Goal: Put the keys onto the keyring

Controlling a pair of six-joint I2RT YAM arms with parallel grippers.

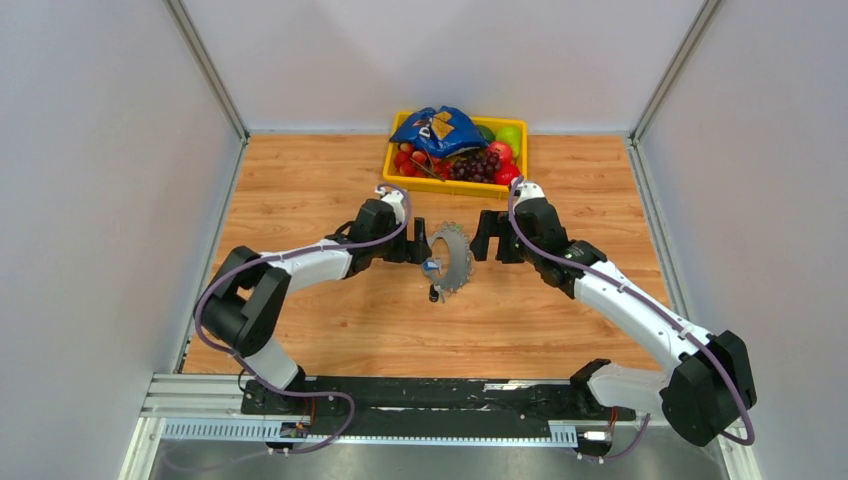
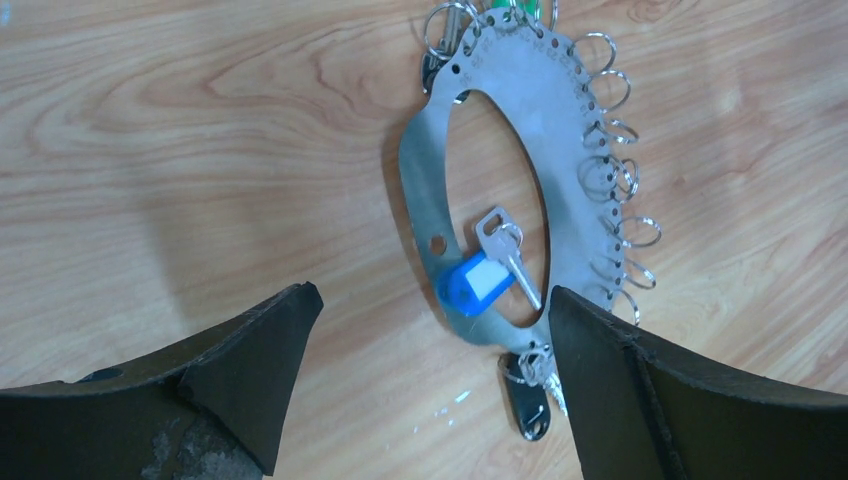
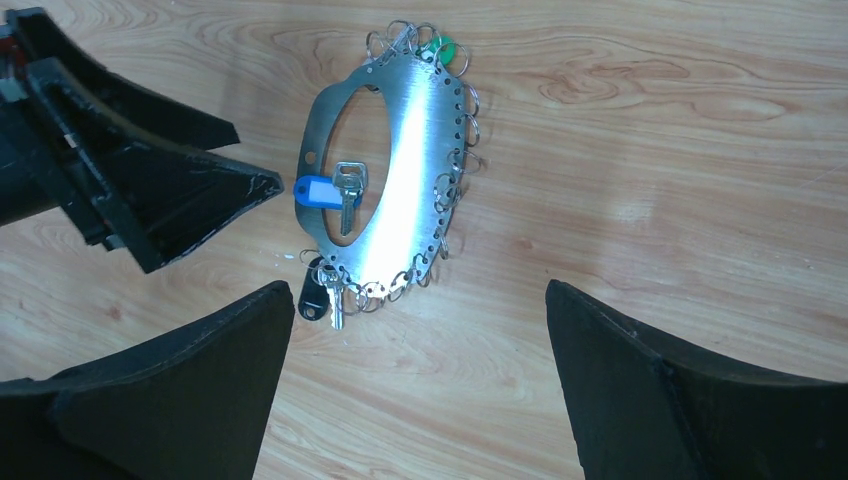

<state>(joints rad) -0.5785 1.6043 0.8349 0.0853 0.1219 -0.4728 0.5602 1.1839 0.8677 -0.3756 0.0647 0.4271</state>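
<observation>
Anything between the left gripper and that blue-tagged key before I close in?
Nothing visible. The open left gripper faces the silver key with a blue plastic tag directly; it lies inside the flat grey metal keyring hoop, tag overlapping its rim.

- From the near left, the left arm (image 1: 300, 265) folds at a dark elbow. It then stretches low, forward and to the right toward the centre.
- The right arm (image 1: 625, 300) mirrors it from the near right, with its white forearm angled forward and to the left.
- The left gripper (image 1: 420, 243) and the right gripper (image 1: 484, 237) face each other in the middle. They are near each other but not touching.
- The left gripper's jaws are spread wide, and its dark fingers (image 2: 240, 385) hold nothing.
- The right gripper's jaws are also spread wide, and its fingers (image 3: 200, 390) are empty.
- Both wrists are tipped so the fingers point downward and inward.
</observation>
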